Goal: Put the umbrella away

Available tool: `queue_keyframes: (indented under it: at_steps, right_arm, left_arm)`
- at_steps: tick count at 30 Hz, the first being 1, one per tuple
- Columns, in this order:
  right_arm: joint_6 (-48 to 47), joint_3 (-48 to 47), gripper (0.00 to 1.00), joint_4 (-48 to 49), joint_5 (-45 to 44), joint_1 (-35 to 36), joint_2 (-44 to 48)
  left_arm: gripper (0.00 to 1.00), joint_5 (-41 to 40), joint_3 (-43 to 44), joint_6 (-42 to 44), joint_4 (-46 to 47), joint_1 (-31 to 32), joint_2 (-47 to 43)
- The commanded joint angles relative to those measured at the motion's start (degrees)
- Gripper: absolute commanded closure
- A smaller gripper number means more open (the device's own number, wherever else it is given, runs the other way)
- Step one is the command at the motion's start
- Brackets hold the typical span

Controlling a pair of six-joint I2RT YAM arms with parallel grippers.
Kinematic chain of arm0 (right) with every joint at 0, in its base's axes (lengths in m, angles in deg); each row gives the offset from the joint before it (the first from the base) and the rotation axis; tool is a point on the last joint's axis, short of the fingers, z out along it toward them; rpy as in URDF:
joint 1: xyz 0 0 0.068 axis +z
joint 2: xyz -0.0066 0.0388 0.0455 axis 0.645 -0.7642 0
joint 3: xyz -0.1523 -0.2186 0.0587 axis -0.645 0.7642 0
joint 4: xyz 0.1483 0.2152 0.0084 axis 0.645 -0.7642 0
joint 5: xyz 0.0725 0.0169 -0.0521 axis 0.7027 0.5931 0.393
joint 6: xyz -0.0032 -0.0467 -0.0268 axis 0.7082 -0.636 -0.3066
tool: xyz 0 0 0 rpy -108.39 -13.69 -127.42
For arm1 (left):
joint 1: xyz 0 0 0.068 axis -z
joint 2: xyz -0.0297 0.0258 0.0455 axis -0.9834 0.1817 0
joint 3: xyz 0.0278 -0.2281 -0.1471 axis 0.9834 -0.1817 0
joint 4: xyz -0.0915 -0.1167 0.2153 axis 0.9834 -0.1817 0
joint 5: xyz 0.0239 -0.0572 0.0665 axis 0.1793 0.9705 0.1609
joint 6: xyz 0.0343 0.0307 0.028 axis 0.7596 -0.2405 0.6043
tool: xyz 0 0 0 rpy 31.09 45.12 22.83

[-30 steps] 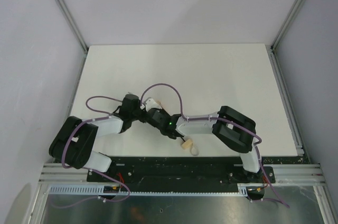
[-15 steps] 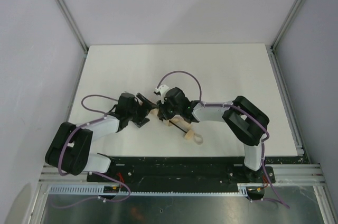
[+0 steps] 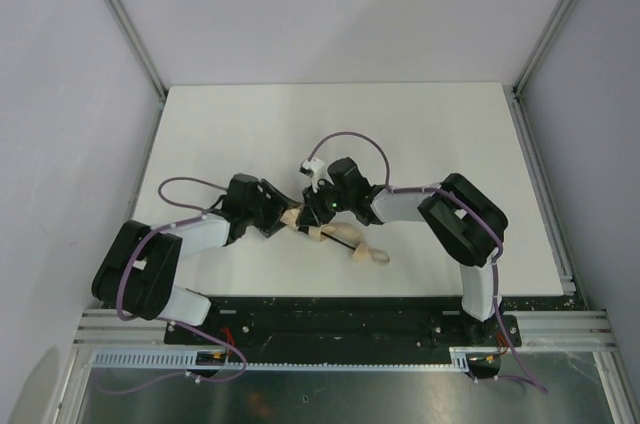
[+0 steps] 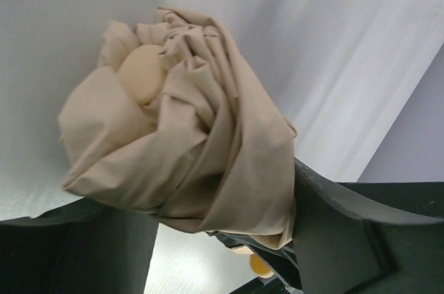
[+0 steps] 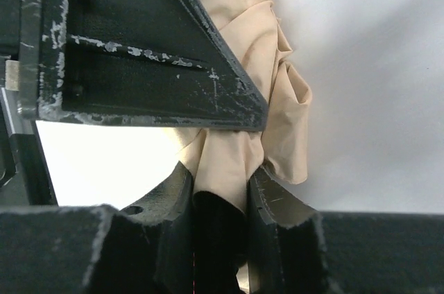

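The umbrella (image 3: 318, 229) looked light and floppy; the right gripper (image 5: 220, 204) pinched a fold, the left gripper (image 4: 208, 190) stood wide around the bunch, grip unclear, and the stiff shaft (image 3: 342, 240) seemed the surer hold.

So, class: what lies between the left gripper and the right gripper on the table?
The umbrella: its bunched beige canopy fills that gap, as the top view shows.

Bright, even overhead light — soft shadows; wrist close-ups slightly blurred.
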Motion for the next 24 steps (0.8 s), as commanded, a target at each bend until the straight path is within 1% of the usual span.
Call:
queue_keyframes:
  at_steps: [1, 3, 5, 6, 7, 9, 10, 11, 13, 15, 16, 19, 22, 24]
  right_arm:
    - [-2.19, 4.37, 1.00, -10.67, 6.70, -0.21, -3.12]
    - [-2.63, 4.55, 1.00, -10.87, 7.25, -0.39, -2.26]
    - [-2.30, 4.59, 1.00, -10.63, 7.15, -0.39, -1.25]
    - [-1.67, 4.60, 1.00, -10.21, 7.19, -0.37, -0.60]
    - [-0.70, 4.51, 1.00, -9.69, 7.17, -0.37, 0.17]
    - [2.16, 4.38, 0.97, -8.38, 6.45, -0.27, 2.06]
    - [3.94, 4.36, 0.94, -7.73, 5.48, -0.10, 3.16]
    - [5.67, 4.22, 0.86, -7.22, 3.98, 0.17, 4.24]
    - [7.32, 3.34, 0.66, -7.92, 0.22, 1.09, 6.29]
    - [6.58, 2.33, 0.46, -9.98, -6.08, 2.99, 8.29]
    - [5.41, 1.80, 0.37, -11.38, -9.49, 4.26, 9.14]
    - [0.73, -0.12, 0.23, -14.75, -19.50, 8.33, 9.87]
    - [-4.23, -2.50, 0.14, -19.15, -31.06, 13.07, 8.13]
    - [-6.61, -4.07, 0.12, -20.52, -37.12, 15.61, 6.27]
  left_arm:
    - [0.35, -11.17, -5.23, 4.91, -10.95, 0.10, 1.62]
    - [0.49, -11.79, -5.38, 5.59, -10.87, 0.25, 1.66]
    - [0.70, -11.79, -5.31, 5.89, -10.81, 0.46, 1.89]
    - [0.79, -11.63, -5.29, 5.78, -10.84, 0.59, 2.01]
    - [0.85, -11.42, -5.33, 5.64, -10.82, 0.74, 2.15]
    - [0.94, -10.73, -5.36, 5.33, -10.82, 0.94, 2.50]
    - [0.97, -10.53, -5.41, 5.06, -10.85, 1.04, 2.66]
    - [0.98, -10.43, -5.61, 4.49, -10.86, 1.23, 2.70]
    - [1.00, -8.86, -6.02, 3.26, -10.85, 1.37, 2.66]
    - [1.00, -7.98, -6.02, 2.39, -11.33, 1.53, 2.89]
    - [1.00, -7.53, -5.87, 1.83, -11.76, 1.56, 3.08]
    - [1.00, -6.06, -4.99, 0.74, -13.42, 1.59, 3.82]
    - [1.00, -4.88, -4.12, -0.13, -15.06, 1.63, 4.35]
    - [1.00, -4.46, -3.76, -0.59, -15.75, 1.67, 4.59]
